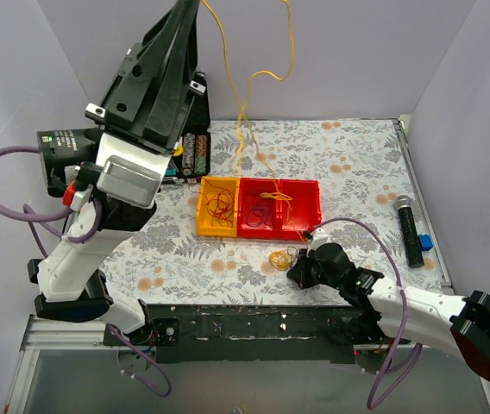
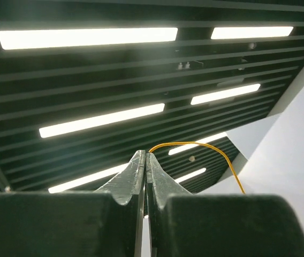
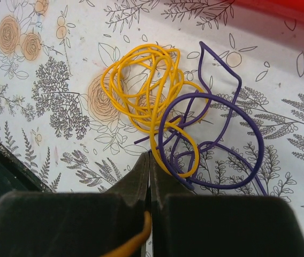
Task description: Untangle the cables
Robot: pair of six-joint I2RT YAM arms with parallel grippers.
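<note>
The job looks partway through. In the yellow tray [image 1: 204, 226] on the worktop [image 1: 357, 164] lies a small coil of red cables [image 1: 219, 205], sorted out on its own. The red tray [image 1: 311, 191] just right of it holds a few more loose strands. The left gripper [image 2: 146, 155] is lifted high above the far left of the scene, its jaws pinched shut on a long yellow cable [image 2: 187, 142] that hangs down into the red tray. Whether its lower end is free of the other strands I cannot tell. What is left sits on the worktop just near of the red tray: a knot of yellow and purple cables [image 3: 141, 112], their loops threaded through one another. The right gripper [image 3: 150, 156] is down at that knot's near edge, jaws closed on one yellow strand of it. Pulling yellow from purple is, I'd say, the main work remaining.
</note>
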